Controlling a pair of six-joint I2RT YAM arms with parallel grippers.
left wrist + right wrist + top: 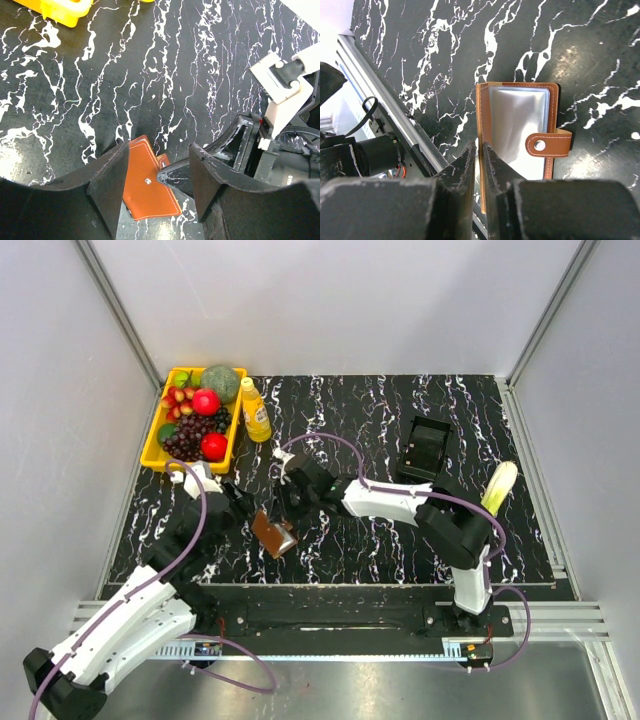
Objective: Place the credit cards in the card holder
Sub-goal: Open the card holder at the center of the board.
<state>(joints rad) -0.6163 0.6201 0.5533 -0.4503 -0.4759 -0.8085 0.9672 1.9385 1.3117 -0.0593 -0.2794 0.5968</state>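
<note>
The card holder (272,534) is a small brown leather wallet with light stitching, near the table's front edge. In the right wrist view the card holder (520,125) lies open, showing clear plastic sleeves and a snap strap. My right gripper (480,147) is shut on its left leather cover, and the right gripper (288,512) reaches in from the right. My left gripper (157,155) stands open just above the card holder (145,195), one finger on each side, touching nothing. The left gripper (248,510) comes in from the left. The credit cards are out of view.
A yellow tray (152,448) of fruit sits at the back left, with an orange bottle (255,410) beside it. A black tray-like box (425,448) stands at the back right. A pale green vegetable (500,487) lies by the right arm. The table's metal front rail (385,100) is close.
</note>
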